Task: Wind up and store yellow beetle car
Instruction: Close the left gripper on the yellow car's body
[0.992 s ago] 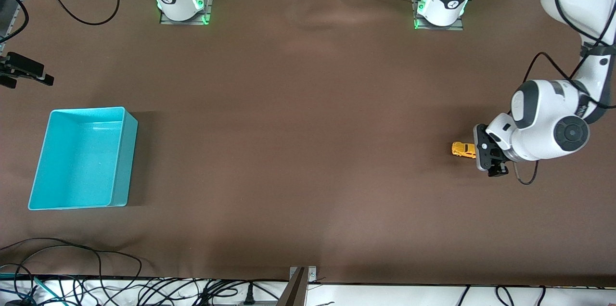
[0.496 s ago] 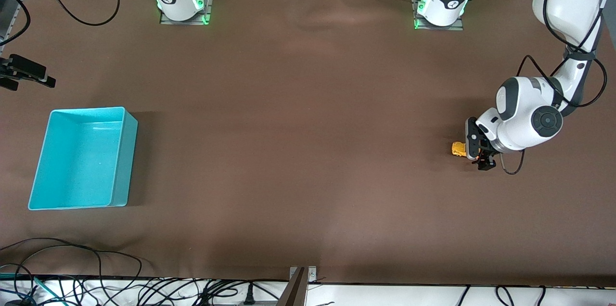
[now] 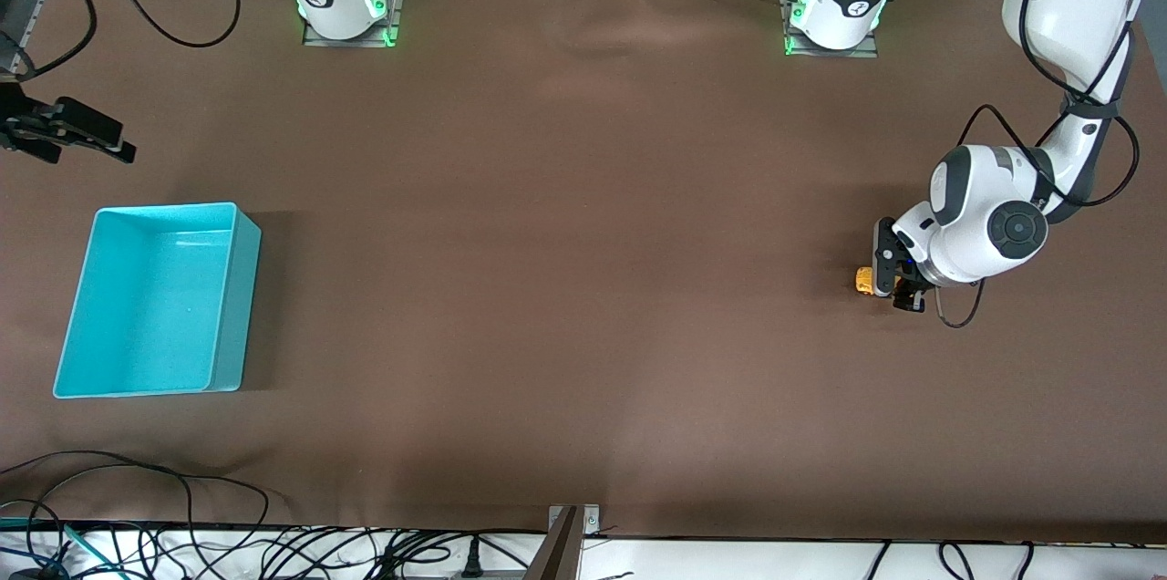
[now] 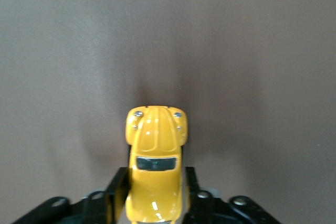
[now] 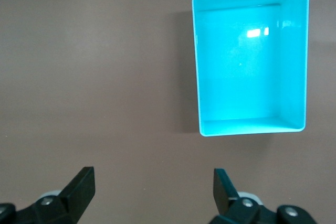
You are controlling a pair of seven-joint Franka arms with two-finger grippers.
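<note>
The yellow beetle car sits on the brown table near the left arm's end; only its nose shows past the gripper in the front view. My left gripper is down at the table with its black fingers pressed on both sides of the car, whose nose points away from the wrist. My right gripper is open and empty above the table at the right arm's end; in the right wrist view it is wide apart over bare table.
An empty turquoise bin stands at the right arm's end, also in the right wrist view. Cables lie along the table edge nearest the front camera.
My left gripper has come down and slid over the car, now covering most of it and closing on its sides. My right gripper has shifted slightly toward the table's middle.
</note>
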